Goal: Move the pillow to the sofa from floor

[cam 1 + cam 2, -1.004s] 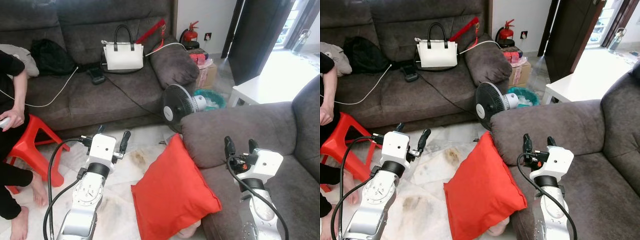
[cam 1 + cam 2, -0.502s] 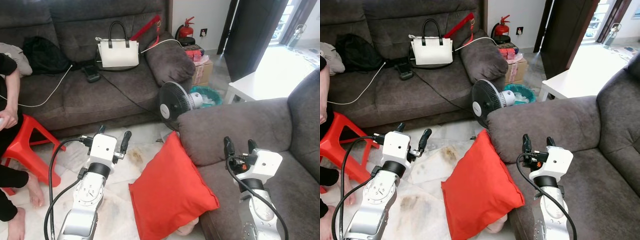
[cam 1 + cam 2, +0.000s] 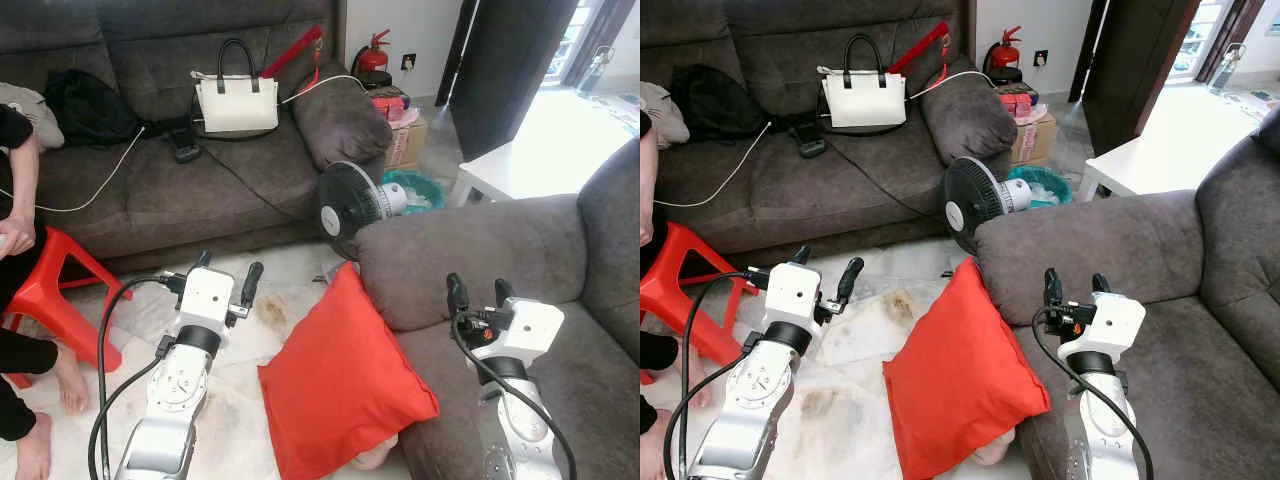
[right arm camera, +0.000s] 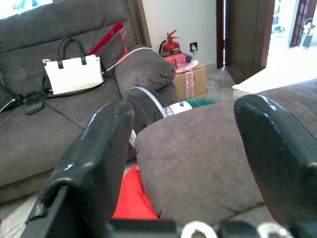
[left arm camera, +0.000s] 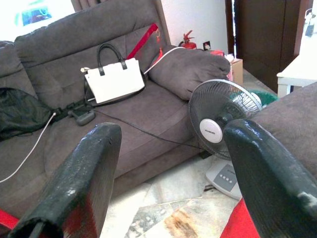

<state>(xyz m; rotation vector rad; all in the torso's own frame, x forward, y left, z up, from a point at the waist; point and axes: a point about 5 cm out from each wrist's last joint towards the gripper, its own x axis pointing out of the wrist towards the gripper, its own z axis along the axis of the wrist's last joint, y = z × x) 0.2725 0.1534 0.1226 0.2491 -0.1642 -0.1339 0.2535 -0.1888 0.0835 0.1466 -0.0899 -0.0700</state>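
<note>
- Worn marble floor (image 3: 250, 400) lies between two grey fabric sofas.
- Square red pillow (image 3: 340, 385) stands tilted on it, leaning against the near sofa (image 3: 480, 250) front.
- Left gripper (image 3: 225, 275) beside the pillow, fingers spread, empty.
- Right gripper (image 3: 480, 295) over the sofa seat, likewise spread.

A dark grey couch (image 3: 200, 170) stands along the white wall (image 3: 420, 30). Marble floor (image 3: 290, 285), dark door (image 3: 500, 70), bright daylight beside it.

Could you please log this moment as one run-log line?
stage: approach | pillow: on floor, leaning on sofa | left gripper: open, empty | right gripper: open, empty, above sofa seat
</note>
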